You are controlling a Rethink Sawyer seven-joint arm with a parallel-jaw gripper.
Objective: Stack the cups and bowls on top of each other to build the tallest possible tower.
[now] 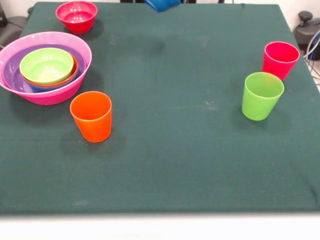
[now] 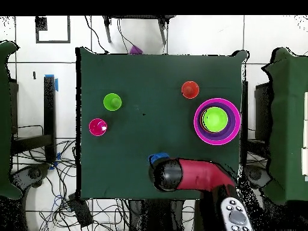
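Note:
The tower (image 1: 46, 67) stands at the table's left: a huge pink bowl (image 1: 50, 96) holding purple (image 1: 11, 75), blue, orange and lime green bowls (image 1: 46, 64). It also shows in the overhead view (image 2: 217, 120). A red-pink bowl (image 1: 76, 15) sits alone behind it. An orange cup (image 1: 91, 116) stands just in front of the tower. A lime green cup (image 1: 261, 95) and a red-pink cup (image 1: 280, 59) stand upright at the right. My gripper (image 2: 161, 165) holds a blue cup (image 1: 162, 4) above the table's far edge. Only the cup's bottom shows in the front view.
The arm (image 2: 195, 174) reaches in over the table's robot side and hides the red-pink bowl in the overhead view. Cables and equipment lie around the table. A button panel is built into the robot's arm.

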